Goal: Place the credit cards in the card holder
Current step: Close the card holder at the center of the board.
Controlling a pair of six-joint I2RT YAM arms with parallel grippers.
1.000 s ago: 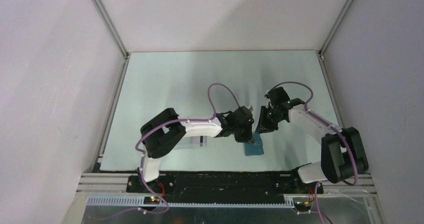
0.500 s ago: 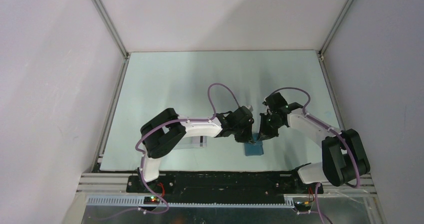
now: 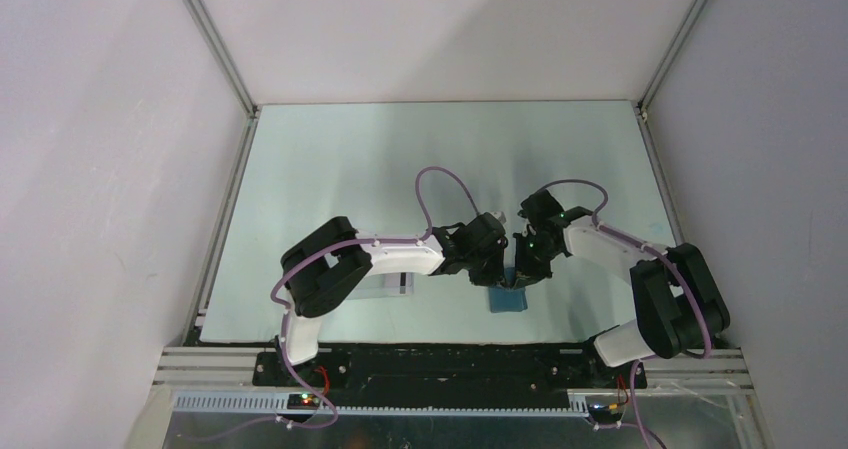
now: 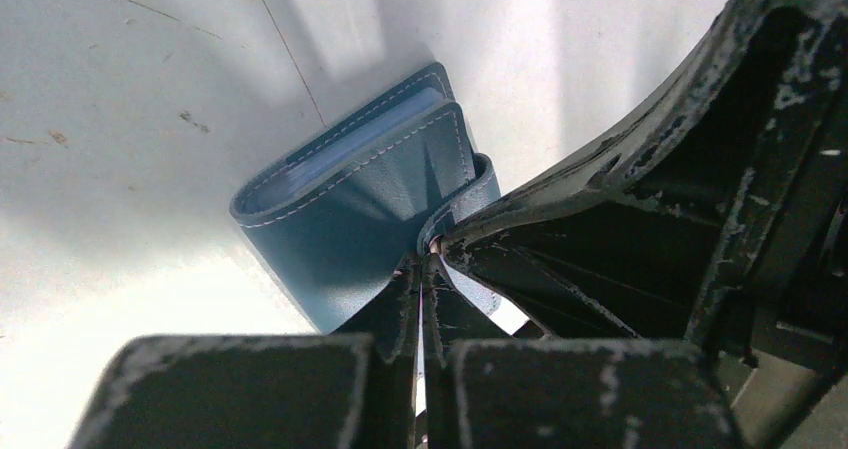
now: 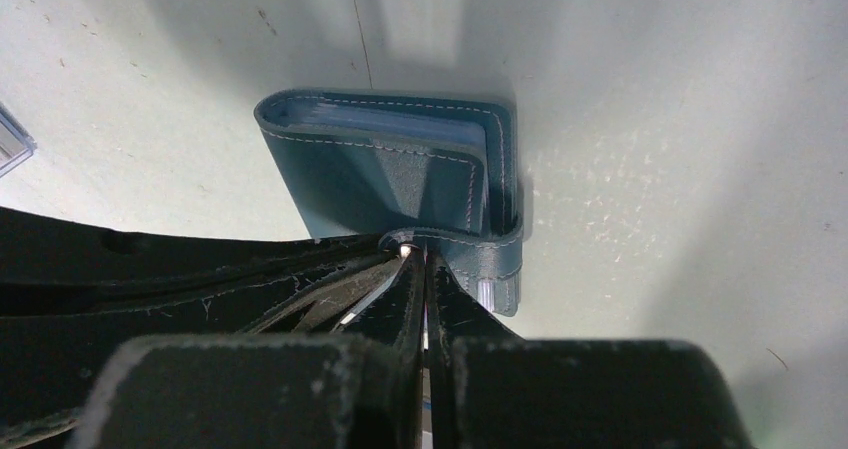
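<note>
We have left gripper (image 4: 420, 269) and right gripper (image 5: 417, 259) pinched shut on the tab (image 4: 468, 197), tip to tip. The holder (image 4: 340, 219) lies just under both.

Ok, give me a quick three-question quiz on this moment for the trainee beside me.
1. True or false: the card holder lies unfolded flat.
2. The right gripper has its tips at: A the clasp tab, B the holder's spine, C nowhere near the holder.
3. Fill in: the left gripper is ___ (open or shut).
Key: 1 false, it is folded; 2 A; 3 shut.
</note>
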